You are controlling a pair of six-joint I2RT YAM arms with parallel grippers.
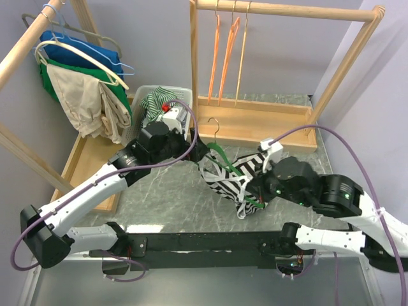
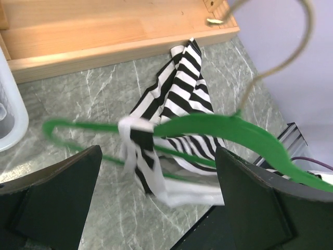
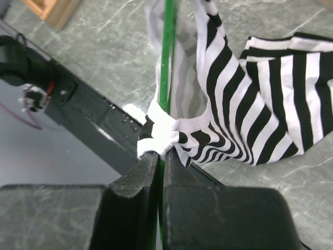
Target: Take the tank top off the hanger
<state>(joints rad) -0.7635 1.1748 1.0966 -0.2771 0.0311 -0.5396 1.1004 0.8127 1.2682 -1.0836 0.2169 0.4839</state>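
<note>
One grey-green marbled table (image 1: 172, 197) carries everything. Two wooden racks stand at its far and left sides. The left rack (image 1: 25, 44) holds blue, green and beige garments (image 1: 83, 89) on a cluster of hangers too tangled to count. The right rack (image 1: 287, 9) holds three bare orange hangers (image 1: 226, 51). One white basket (image 1: 143, 95) sits between the racks with green-striped cloth inside.

One black-and-white striped tank top (image 2: 182, 94) hangs over the table's middle, between the two arms, and is still threaded on the single green hanger (image 2: 223, 127), whose metal hook points toward the right rack's base. A white-edged strap wraps the hanger's bars.

The left tool (image 2: 156, 177) is spread wide. Its two dark fingers (image 2: 62, 198) straddle the hanger and strap without touching either.

The right tool (image 3: 161, 161) is clamped tight on the hanger's thin green bar, with the top's white hem bunched against its fingertips.
</note>
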